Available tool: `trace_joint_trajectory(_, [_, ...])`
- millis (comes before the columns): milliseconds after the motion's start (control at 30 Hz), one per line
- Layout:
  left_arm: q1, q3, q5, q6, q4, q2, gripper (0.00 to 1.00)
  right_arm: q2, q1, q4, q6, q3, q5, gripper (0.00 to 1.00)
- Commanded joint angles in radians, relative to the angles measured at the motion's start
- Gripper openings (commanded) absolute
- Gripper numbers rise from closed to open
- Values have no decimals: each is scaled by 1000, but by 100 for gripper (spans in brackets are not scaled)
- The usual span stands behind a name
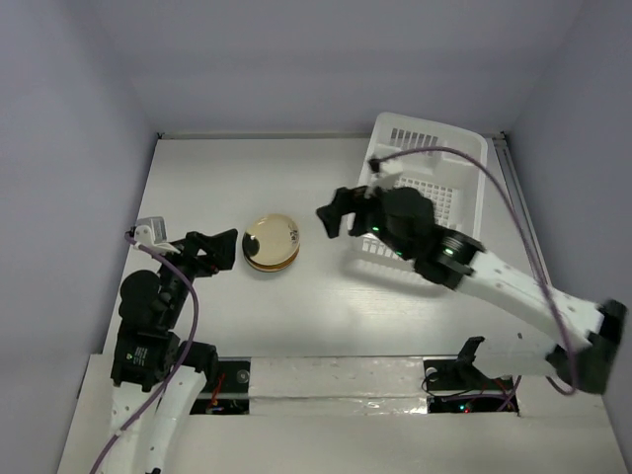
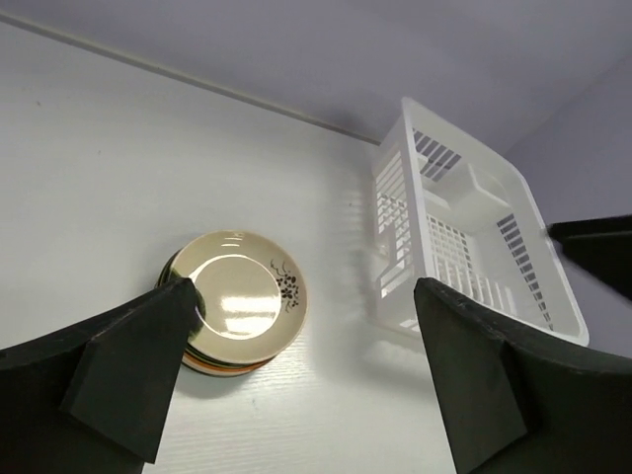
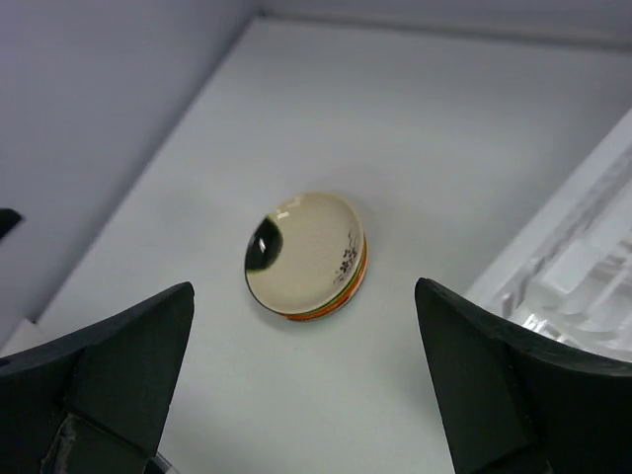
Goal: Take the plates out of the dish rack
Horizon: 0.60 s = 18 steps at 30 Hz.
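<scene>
The plates (image 1: pixel 272 242) are stacked on the white table, a cream plate with a dark floral motif on top and orange and green rims below it. The stack also shows in the left wrist view (image 2: pixel 242 311) and the right wrist view (image 3: pixel 306 255). The white dish rack (image 1: pixel 434 183) stands at the back right; no plate shows in its visible part (image 2: pixel 464 237). My left gripper (image 1: pixel 225 253) is open and empty just left of the stack (image 2: pixel 301 291). My right gripper (image 1: pixel 334 209) is open and empty between the stack and the rack (image 3: pixel 303 288).
The right arm (image 1: pixel 494 281) crosses over the rack's near corner and hides part of it. Grey walls close the table on the left, back and right. A corner of the rack (image 3: pixel 583 267) lies to the right of the right gripper.
</scene>
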<state>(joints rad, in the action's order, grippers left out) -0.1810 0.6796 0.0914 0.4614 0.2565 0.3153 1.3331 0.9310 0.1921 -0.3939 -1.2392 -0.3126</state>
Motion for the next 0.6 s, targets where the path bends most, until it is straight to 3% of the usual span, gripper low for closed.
trace_joint_trajectory(0, [5,87,42,-10,-25,-10,93,-312,2,-117,84,133,-134,98])
trace_joint_trajectory(33, [5,100,48,-3,-25,-9,95,-386,2,-118,92,168,-182,82])
trace_joint_trajectory(67, [5,113,53,2,-29,-4,97,-532,2,-125,110,203,-201,59])
trace_joint_trajectory(133, [5,152,60,11,-39,14,99,-674,2,-126,104,294,-258,10])
trace_joint_trajectory(200, [5,199,67,20,-49,37,99,-858,2,-109,96,339,-286,5])
trace_joint_trajectory(233, [5,215,71,20,-56,45,99,-911,2,-102,92,374,-314,13])
trace_joint_trajectory(300, [5,245,85,13,-75,59,99,-1036,2,-82,84,403,-359,40])
trace_joint_trajectory(333, [5,250,96,7,-86,61,99,-1070,2,-77,76,431,-403,72])
trace_joint_trajectory(400, [5,253,105,5,-106,56,99,-1117,2,-57,58,452,-428,100])
trace_joint_trajectory(567, [5,174,142,3,-169,2,99,-1126,2,-26,29,492,-448,100])
